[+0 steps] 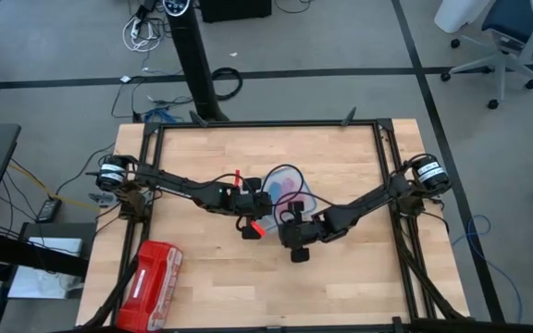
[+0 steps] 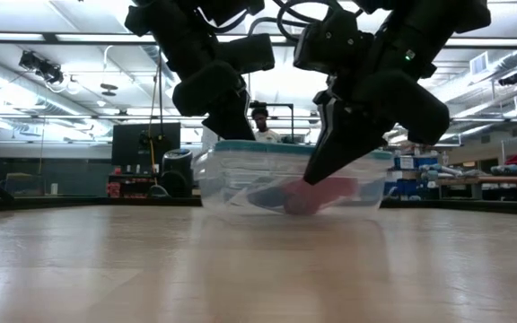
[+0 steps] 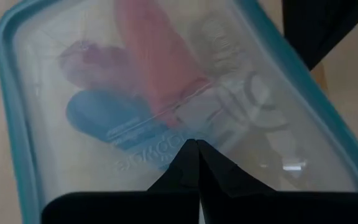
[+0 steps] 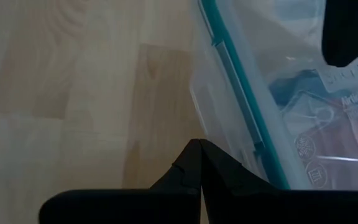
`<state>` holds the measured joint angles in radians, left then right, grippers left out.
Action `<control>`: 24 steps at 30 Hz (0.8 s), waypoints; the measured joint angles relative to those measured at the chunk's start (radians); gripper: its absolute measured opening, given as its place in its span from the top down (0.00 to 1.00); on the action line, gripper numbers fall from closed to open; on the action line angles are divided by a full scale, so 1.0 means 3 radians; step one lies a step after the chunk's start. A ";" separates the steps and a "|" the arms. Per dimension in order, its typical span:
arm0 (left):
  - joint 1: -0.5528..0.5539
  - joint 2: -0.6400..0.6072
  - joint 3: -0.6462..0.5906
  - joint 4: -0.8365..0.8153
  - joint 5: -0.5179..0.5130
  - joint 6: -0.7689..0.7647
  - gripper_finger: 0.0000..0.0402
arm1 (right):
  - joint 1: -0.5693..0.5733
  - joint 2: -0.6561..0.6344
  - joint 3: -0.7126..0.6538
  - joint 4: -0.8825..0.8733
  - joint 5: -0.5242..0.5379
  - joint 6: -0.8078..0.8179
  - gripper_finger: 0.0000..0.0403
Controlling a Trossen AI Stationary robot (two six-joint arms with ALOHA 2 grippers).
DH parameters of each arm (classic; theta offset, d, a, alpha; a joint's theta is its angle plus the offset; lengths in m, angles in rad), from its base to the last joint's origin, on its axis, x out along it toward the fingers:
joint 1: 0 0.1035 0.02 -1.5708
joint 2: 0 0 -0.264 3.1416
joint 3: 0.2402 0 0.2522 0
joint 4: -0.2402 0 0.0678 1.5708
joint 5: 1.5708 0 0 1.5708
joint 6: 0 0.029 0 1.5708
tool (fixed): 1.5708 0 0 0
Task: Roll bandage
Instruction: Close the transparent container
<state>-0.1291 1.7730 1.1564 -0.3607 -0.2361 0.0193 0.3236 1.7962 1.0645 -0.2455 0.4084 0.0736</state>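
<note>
The blue bandage [image 3: 104,115] lies rolled up inside a clear plastic box [image 1: 290,185] with a teal-rimmed lid [image 3: 17,124], at the table's middle. Red-pink rolls [image 3: 154,56] lie beside it in the box. The bandage shows dimly through the box wall in the low view [image 2: 267,193]. My left gripper [image 3: 196,149] is shut and points down over the lid, above the box's left part [image 1: 265,199]. My right gripper [image 4: 199,149] is shut and slants down at the box's near side [image 2: 319,170], below the level of the lid's rim [image 4: 241,81]. My left gripper's shut fingertips stand right at the lid's clear top [image 3: 185,134], coming from above; I cannot tell whether they touch it. My right gripper's shut fingertips stand beside the box's near wall [image 4: 229,124], slanting down from the near side; I cannot tell whether they touch it.
A red zip pouch [image 1: 151,273] lies at the table's near left corner. Bare wood [image 1: 359,277] lies near and right of the box. A black frame [image 1: 266,125] runs around the table's edges. A person [image 2: 260,126] shows far behind the table.
</note>
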 joint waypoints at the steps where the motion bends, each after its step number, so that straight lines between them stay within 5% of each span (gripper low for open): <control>1: 0.0000 0.0001 0.0000 0.0001 0.0008 0.0000 1.00 | -0.0011 0.0000 0.0000 0.0002 0.0002 -0.0012 1.00; 15: -0.0001 -0.0088 0.0162 -0.0028 -0.0061 0.0059 1.00 | -0.0048 -0.0015 0.0004 -0.0198 0.0045 0.0103 1.00; 24: 0.0052 -0.0101 0.0303 -0.0272 -0.0634 0.0029 1.00 | -0.0039 -0.0015 0.0004 -0.0319 0.0009 0.0147 1.00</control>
<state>-0.1135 1.7427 1.2474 -0.4424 -0.4262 0.0279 0.3119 1.7916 1.0657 -0.3413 0.4110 0.1177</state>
